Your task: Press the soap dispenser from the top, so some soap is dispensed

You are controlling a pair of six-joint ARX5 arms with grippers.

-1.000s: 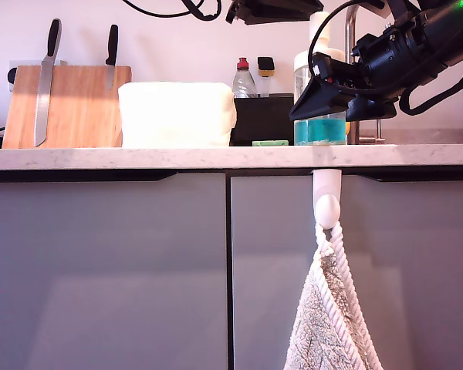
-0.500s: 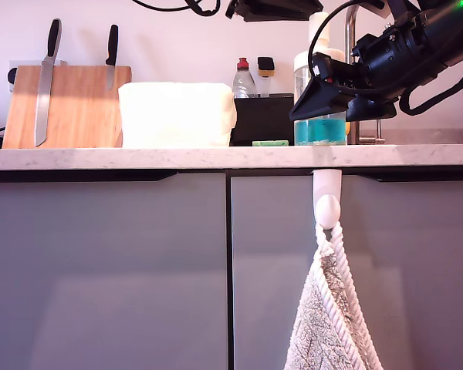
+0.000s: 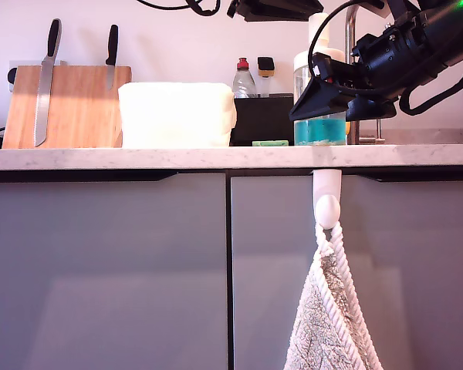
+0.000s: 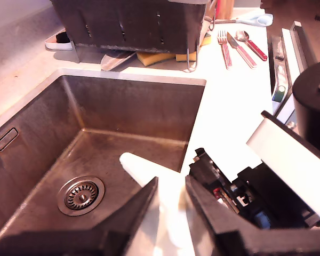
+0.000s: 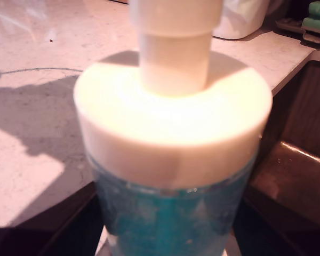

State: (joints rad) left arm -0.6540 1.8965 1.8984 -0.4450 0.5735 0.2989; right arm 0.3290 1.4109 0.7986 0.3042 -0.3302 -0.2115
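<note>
While my second gripper [image 3: 322, 96] reaches in from the exterior view's right and appears clamped around its middle, the tall clear cylindrical soap dispenser [image 5: 173, 133] with the wide white cap stands upright on the pale speckled stone countertop [image 3: 139, 158], at the edge of the brushed steel sink [image 4: 122, 112]. The teal-blue liquid soap [image 3: 320, 129] fills the bottle's lower part. In the second wrist view dark jaws sit close against the bottle on both sides, below the cap.

My first gripper [image 4: 170, 184] hangs at the top of the exterior view, just above and slightly toward that view's left of the white cylindrical plunger knob [image 3: 319, 27]. Its jaws stand only narrowly apart, with a white shape showing in the slit between them; whether they pinch it or merely hover over it cannot be told.

With the dispenser's long axis vertical and the knob pointing straight up, the press falls to the first gripper, the nearer to the knob. It looks to need centring over the knob, then a straight push down that axis while the other jaws steady the bottle.
</note>
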